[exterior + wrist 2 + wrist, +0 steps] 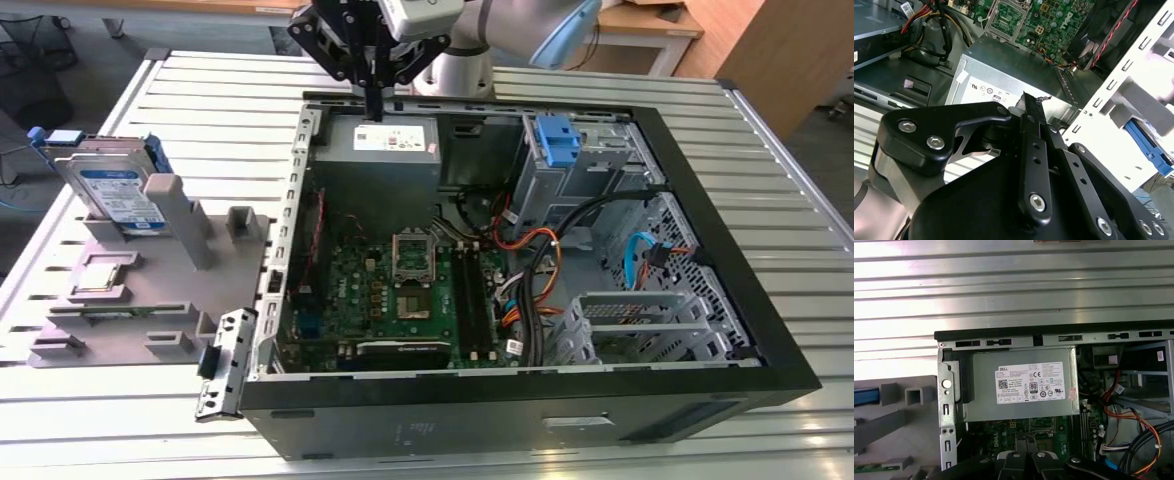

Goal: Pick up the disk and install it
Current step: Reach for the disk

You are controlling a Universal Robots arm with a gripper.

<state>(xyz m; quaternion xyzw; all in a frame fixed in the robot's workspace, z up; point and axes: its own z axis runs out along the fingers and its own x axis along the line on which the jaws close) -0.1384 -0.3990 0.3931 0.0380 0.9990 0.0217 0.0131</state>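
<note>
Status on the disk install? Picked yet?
Done: nothing visible yet. The disk stands in the grey holder at the exterior view's left, outside the open computer case. In hand: nothing; the gripper is shut and empty, hanging over the power supply. Left: both the pick and the install.

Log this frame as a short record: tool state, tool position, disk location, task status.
tool state: tool shut, holding nothing
tool position: above the grey power-supply box inside the open computer case
disk location: disk stands on edge in the grey holder on the slatted table, at the exterior view's left, outside the case
task status: disk not yet picked up, apart from the tool
</note>
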